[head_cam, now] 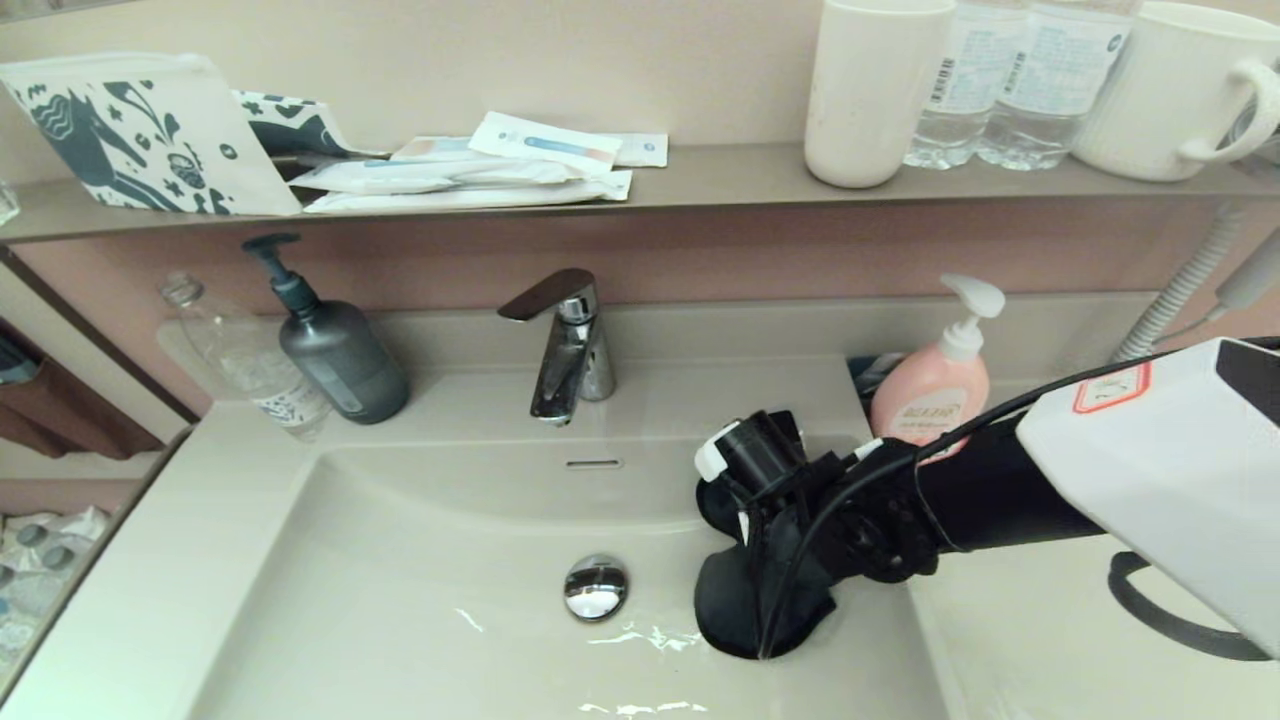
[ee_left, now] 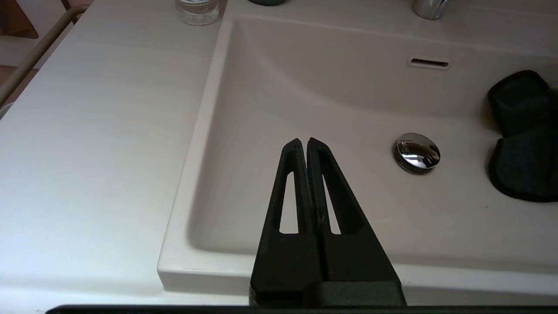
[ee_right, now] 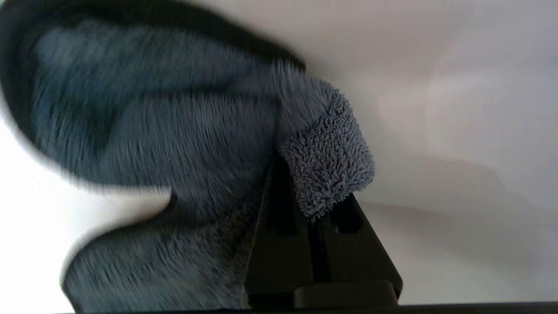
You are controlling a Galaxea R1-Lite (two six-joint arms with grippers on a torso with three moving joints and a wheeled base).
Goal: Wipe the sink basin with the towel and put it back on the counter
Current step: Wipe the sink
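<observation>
The cream-white sink basin (head_cam: 420, 560) has a chrome drain plug (head_cam: 596, 586) in its floor. The dark grey fluffy towel (head_cam: 735, 600) lies bunched on the basin's right side, just right of the plug. My right gripper (ee_right: 314, 187) reaches down into the basin from the right and is shut on a fold of the towel (ee_right: 174, 131), which hides its fingertips. My left gripper (ee_left: 304, 141) is shut and holds nothing, hovering over the basin's front left edge. From there the towel (ee_left: 523, 148) shows at the far right. The counter (head_cam: 150, 560) flanks the basin.
A chrome faucet (head_cam: 570, 340) stands behind the basin. A grey pump bottle (head_cam: 340, 355) and a clear bottle (head_cam: 250, 370) sit at the back left, a pink soap dispenser (head_cam: 935, 385) at the back right. The wall shelf (head_cam: 700, 175) holds cups, bottles and packets.
</observation>
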